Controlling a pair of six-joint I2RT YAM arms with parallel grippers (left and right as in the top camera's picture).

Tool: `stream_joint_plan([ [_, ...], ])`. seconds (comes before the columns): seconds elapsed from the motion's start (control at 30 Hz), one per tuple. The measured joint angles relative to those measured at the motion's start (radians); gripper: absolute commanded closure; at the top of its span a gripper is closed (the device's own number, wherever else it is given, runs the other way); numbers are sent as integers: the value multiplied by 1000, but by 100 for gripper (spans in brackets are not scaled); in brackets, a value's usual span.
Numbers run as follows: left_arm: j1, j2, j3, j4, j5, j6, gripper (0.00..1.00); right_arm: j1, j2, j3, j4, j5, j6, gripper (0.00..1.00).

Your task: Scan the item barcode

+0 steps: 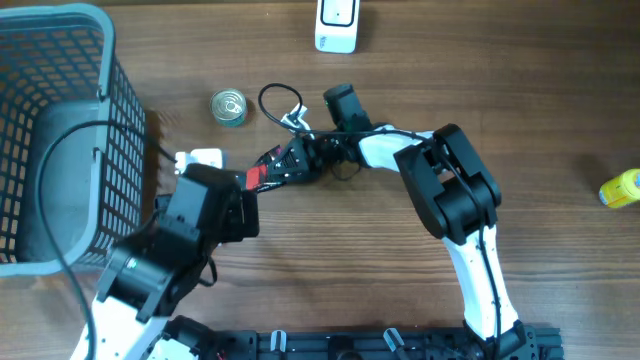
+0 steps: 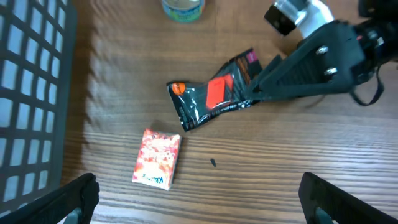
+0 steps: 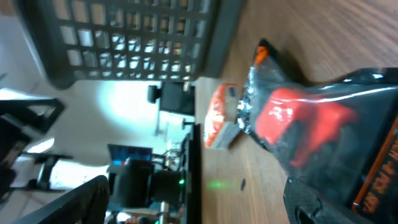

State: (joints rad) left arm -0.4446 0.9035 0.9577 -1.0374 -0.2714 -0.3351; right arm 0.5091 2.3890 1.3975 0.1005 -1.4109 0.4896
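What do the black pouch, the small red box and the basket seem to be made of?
The black pouch looks like thin glossy plastic or foil film: it shows crinkles and bright glints. The small red box is probably printed cardboard: flat faces, crisp edges, slight sheen. The basket seems to be moulded grey plastic, matte, with a uniform open grid.

On the surface, the basket stands left; the pouch lies centre, the can behind it, a small box leftward (basket side), a scanner farthest back, a container far right.
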Motion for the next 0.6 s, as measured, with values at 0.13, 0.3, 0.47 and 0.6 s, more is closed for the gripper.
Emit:
stream_joint_plan([
  [0.13, 0, -43, 0, 0, 0, 0, 0, 3, -8, 6, -42, 25, -52, 11],
  [0.3, 0, -50, 0, -2, -1, 0, 0, 2, -28, 7, -83, 59, -121, 6],
  [0.47, 0, -50, 0, -3, -4, 0, 0, -10, -73, 3, -229, 153, -220, 5],
  [0.6, 0, -50, 0, -2, -8, 0, 0, -35, -150, -16, -417, 286, -291, 0],
])
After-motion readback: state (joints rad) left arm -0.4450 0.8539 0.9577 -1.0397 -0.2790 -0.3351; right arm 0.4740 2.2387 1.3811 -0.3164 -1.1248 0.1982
